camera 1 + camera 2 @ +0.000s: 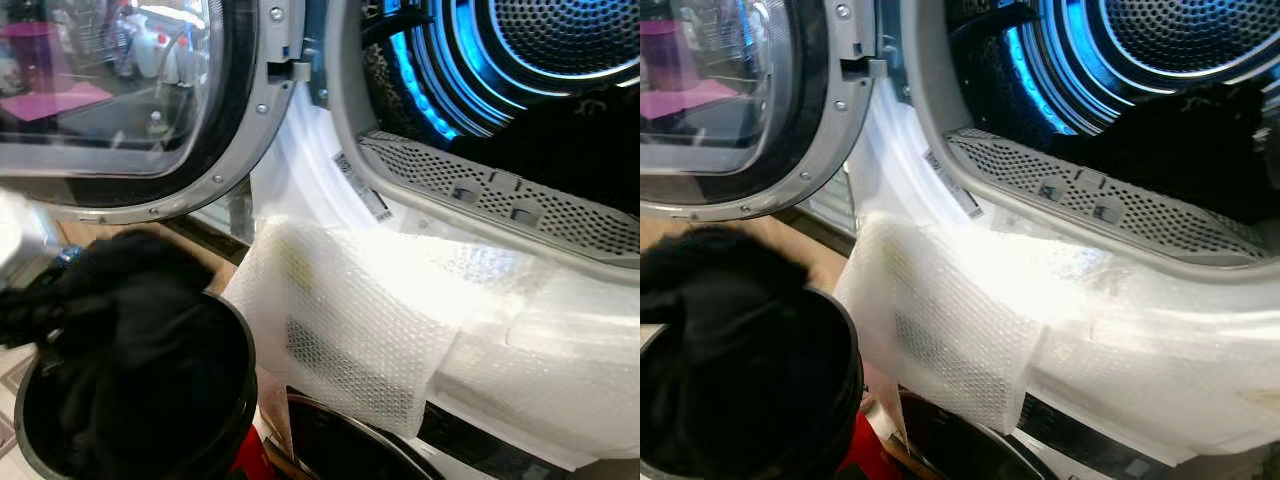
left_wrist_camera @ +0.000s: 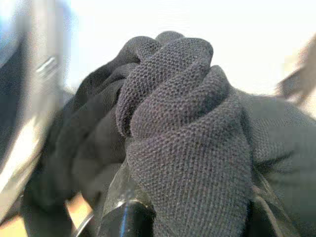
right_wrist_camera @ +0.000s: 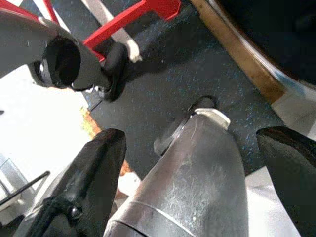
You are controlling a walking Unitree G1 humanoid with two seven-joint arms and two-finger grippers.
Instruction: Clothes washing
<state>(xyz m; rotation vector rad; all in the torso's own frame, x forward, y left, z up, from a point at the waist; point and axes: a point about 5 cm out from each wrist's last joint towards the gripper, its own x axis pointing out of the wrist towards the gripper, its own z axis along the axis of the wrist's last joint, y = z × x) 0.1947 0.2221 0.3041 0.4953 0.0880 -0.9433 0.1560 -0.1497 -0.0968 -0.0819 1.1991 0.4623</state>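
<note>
One dark knit garment (image 1: 130,300) is being held by the left gripper (image 2: 182,217) at the lower left of the head views, bunched directly over the black round basket (image 1: 235,400). In the left wrist view the fingers are clamping together on the black garment, with fabric folding between and over them; one black fingertip (image 2: 123,219) is showing at the bottom of that frame. The cloth is crumpled into a rounded lump, so no clear long axis or pointing direction can be made out. More dark cloth is sitting inside the basket beneath it.

The machine's round glass door (image 1: 110,100) is standing open at the upper left. The drum (image 1: 1180,40), perforated and lit blue, is occupying the upper right, and a second dark garment (image 1: 1200,140) is lying at its mouth, touching the perforated grey lint grille (image 1: 1110,205). Bubble wrap (image 1: 370,320) is draping over the white front panel below the opening. A white sticker (image 1: 362,190) with dark print is sitting on the door frame; its writing is too small to read.

The right gripper (image 3: 197,168) is hanging over dark flooring in the right wrist view, its two black fingers (image 3: 98,163) standing well apart, holding nothing, with a red bar (image 3: 133,15) near the upper part of that frame
</note>
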